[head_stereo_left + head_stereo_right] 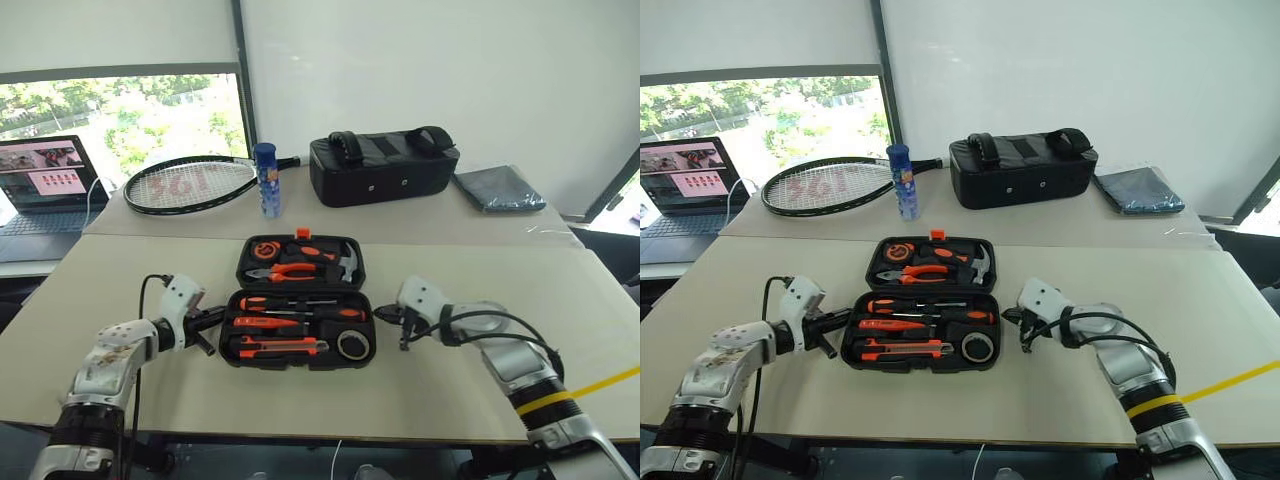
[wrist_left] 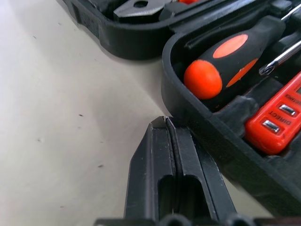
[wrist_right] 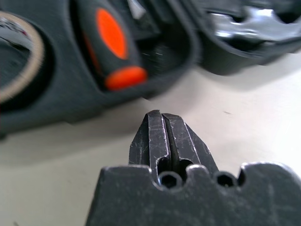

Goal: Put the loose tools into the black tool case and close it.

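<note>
The black tool case (image 1: 228,330) lies open in the middle of the table. Its near half holds the loose tools: orange-and-black screwdrivers (image 1: 290,302), an orange tester screwdriver (image 2: 282,117), a utility knife (image 1: 282,347) and a tape roll (image 1: 352,344). The far half holds pliers, a hammer and a tape measure. My left gripper (image 1: 218,318) is shut and empty, its tips (image 2: 164,121) right at the case's left edge beside a screwdriver handle (image 2: 221,63). My right gripper (image 1: 382,318) is shut and empty too, just off the case's right edge, near a screwdriver handle (image 3: 113,47).
On the far table stand a black fabric bag (image 1: 385,165), a blue can (image 1: 265,180), a racket (image 1: 190,185) and a grey folded cloth (image 1: 498,188). A laptop (image 1: 45,175) sits at the far left. Bare tabletop lies on both sides of the case.
</note>
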Motion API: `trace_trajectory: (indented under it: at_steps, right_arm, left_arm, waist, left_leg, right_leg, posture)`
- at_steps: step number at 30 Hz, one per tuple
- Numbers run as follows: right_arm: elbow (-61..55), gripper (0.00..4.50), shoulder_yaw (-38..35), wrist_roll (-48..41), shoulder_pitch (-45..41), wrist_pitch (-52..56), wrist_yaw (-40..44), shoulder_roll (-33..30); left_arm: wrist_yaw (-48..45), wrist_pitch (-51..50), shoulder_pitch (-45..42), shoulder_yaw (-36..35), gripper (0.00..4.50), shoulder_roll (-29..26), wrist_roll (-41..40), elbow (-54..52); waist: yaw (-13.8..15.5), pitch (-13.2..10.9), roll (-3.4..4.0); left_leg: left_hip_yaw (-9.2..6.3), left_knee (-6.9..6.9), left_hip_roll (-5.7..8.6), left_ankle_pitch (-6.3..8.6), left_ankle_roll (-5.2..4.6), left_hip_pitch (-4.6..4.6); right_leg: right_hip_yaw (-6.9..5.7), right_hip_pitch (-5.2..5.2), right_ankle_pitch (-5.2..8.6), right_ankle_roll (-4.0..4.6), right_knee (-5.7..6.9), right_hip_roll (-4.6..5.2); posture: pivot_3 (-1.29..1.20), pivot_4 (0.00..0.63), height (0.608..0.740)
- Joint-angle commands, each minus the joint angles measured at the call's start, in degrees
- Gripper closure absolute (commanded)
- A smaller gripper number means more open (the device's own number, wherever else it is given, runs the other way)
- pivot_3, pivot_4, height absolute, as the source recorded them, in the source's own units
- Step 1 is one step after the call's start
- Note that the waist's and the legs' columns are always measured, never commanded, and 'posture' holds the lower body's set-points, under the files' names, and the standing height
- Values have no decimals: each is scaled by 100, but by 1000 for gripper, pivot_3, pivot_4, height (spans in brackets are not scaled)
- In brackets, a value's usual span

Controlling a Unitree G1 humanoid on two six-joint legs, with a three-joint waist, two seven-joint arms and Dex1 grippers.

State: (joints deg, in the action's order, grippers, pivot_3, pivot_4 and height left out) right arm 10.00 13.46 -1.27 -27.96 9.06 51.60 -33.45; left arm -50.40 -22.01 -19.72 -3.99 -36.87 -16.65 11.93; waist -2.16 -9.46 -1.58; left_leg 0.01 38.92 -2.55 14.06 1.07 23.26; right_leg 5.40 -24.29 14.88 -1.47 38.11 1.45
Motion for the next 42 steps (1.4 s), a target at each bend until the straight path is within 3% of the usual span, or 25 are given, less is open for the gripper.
trace_trajectory:
  at_steps: [1,11,25,32,36,37,39,40,42]
  right_arm:
    - [-551,4500,27,-94,91,200,136,26]
    - [-2003,4500,339,-61,694,1313,445,-320]
    - [-3249,4500,289,-188,1359,2549,235,-478]
    - [-3467,4500,-365,-362,1792,2386,223,-710]
    - [-3420,4500,-1023,-835,1938,2387,356,-888]
    - [-3461,4214,-1228,-1097,1949,2583,464,-945]
    - [-3527,3777,-1531,-1513,1889,2997,504,-986]
    - [-3555,3334,-1683,-1762,1786,3369,444,-955]
    - [-3622,2668,-1999,-2441,1411,4623,297,-898]
  left_arm:
    - [-283,-144,-123,237,4440,82,-103,-313]
    - [-498,-326,9,720,4440,171,42,-716]
    - [-423,-418,368,616,4440,149,-14,-1100]
    - [-529,-339,397,318,4440,-93,-39,-895]
    - [-826,-655,394,-170,4440,-386,-474,-855]
    - [-821,-773,352,-285,4484,-514,-517,-843]
    - [-749,-1327,212,-295,3936,-819,-526,-866]
    - [-843,-1640,121,-264,3728,-966,-613,-888]
    - [-1068,-2469,-229,-317,2975,-1160,-1052,-909]
  waist:
    - [14,0,0]
    - [128,1,1]
    - [141,13,-5]
    - [142,16,-7]
    - [130,14,-8]
    - [126,12,-12]
    - [118,10,-13]
    - [109,8,-17]
    - [84,6,-19]
  left_leg:
    - [0,1,1,0,0,-1]
    - [0,-1,4,1,0,-2]
    - [0,-1,4,2,-1,-10]
    - [-1,0,4,2,-1,-8]
    - [1,-1,4,1,-1,-6]
    - [1,0,4,1,-1,-6]
    - [0,2,2,1,-1,-5]
    - [0,3,3,1,-1,-8]
    - [-2,3,-1,0,-1,-10]
  right_leg:
    - [0,2,-1,-2,-1,1]
    - [0,6,0,-5,-7,2]
    - [-1,16,3,-8,-11,1]
    - [-1,16,3,-9,-12,2]
    - [1,12,4,-9,-13,1]
    - [1,11,4,-9,-12,1]
    - [0,10,4,-9,-8,-1]
    - [1,12,3,-9,-6,-1]
    - [0,13,3,-8,-3,-8]
  posture:
    - [0,150,740]
    - [0,150,740]
    - [0,150,740]
    - [0,150,740]
    - [0,150,740]
    - [0,150,740]
    - [0,150,740]
    - [0,150,740]
    - [0,150,740]
